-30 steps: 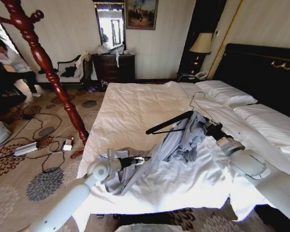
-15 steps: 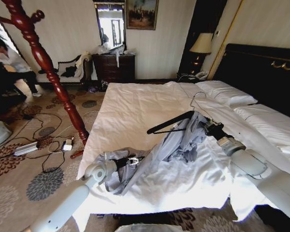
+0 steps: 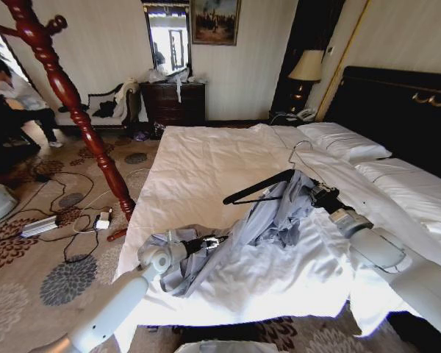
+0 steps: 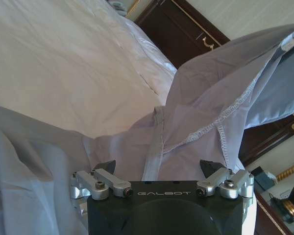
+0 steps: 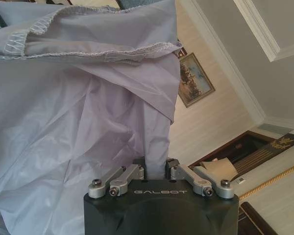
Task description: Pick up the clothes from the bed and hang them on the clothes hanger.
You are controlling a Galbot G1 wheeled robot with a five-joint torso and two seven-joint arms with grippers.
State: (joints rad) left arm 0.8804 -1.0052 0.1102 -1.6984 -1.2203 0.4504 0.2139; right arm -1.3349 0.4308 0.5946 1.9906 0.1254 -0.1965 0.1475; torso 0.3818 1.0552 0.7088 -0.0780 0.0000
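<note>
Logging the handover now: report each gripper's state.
Left gripper: open, over the thin light blue-grey garment.
Right gripper: shut on that garment.

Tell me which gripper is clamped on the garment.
The right gripper: its fingers are pinched shut on a fold of the garment beside the hanger. The left gripper is spread open, the cloth only lying between its fingers.

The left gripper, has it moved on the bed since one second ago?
Yes, slightly: the left gripper slid left half a second ago, then returned toward the clothes hanger, against the unmoved bed.
</note>
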